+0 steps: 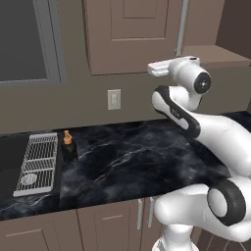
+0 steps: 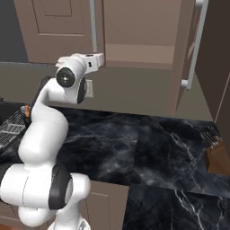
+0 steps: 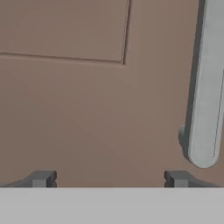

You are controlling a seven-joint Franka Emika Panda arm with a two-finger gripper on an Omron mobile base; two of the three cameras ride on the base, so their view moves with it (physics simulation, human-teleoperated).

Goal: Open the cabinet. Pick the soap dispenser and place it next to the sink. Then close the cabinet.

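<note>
On the black marble counter [image 1: 132,162], lower left, I see the small black orange-pumped soap dispenser [image 1: 68,148] beside the dark sink [image 1: 14,162]; my gripper [image 3: 109,179], jaws apart, faces the taupe cabinet [image 3: 87,109] door.

Taupe cabinet [image 1: 132,34]; blk dispenser [image 1: 68,148], orange top; counter [image 1: 127,162] prob. blk marble.

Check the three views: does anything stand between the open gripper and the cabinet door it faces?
Nothing visible does. In the hand view the gripper faces bare door panel of the cabinet, with the silver bar handle just off to one side.
</note>
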